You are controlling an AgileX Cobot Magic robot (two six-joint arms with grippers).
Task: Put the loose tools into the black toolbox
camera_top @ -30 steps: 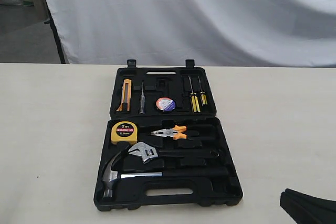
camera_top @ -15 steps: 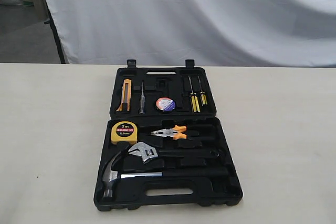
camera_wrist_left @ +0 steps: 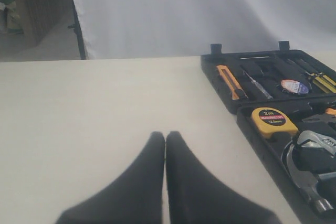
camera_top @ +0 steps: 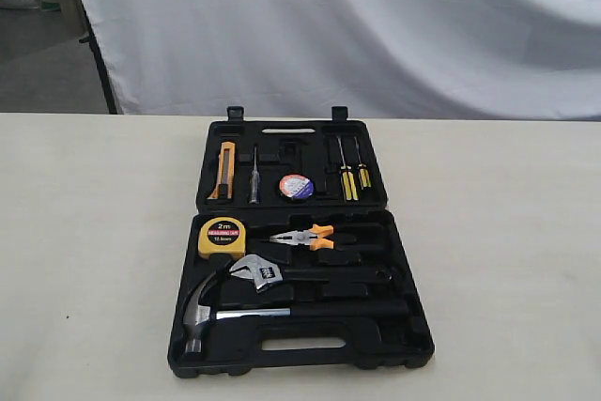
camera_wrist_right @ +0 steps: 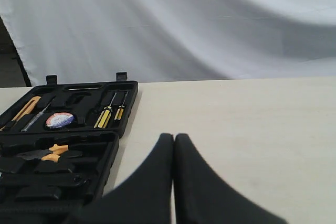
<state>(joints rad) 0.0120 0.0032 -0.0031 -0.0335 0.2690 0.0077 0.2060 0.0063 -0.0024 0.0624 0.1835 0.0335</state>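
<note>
Exterior view shows the big black plastic toolbox [camera_top: 406, 348] lying open on the pale table [camera_top: 94, 251]. Its near half holds the steel claw hammer with black handle [camera_top: 272, 312], then the black-handled silver wrench [camera_top: 291, 275]. The small round tape roll [camera_top: 296, 186] sits in the far half. Left gripper [camera_wrist_left: 165, 136] and right gripper [camera_wrist_right: 174, 137] are pinched shut, empty. A bump could pop tools loose.

In the left wrist view the black toolbox [camera_wrist_left: 210, 74] is cut by the picture's edge, so of the claw hammer [camera_wrist_left: 310, 192] only the head shows, and of the adjustable wrench [camera_wrist_left: 317, 141] only the silver head. In the right wrist view both are lost in the dark recesses. The print on the tape roll [camera_top: 296, 186] is too small to read. The left pincer [camera_wrist_left: 165, 135] and the right pincer [camera_wrist_right: 174, 137] look blurred.
</note>
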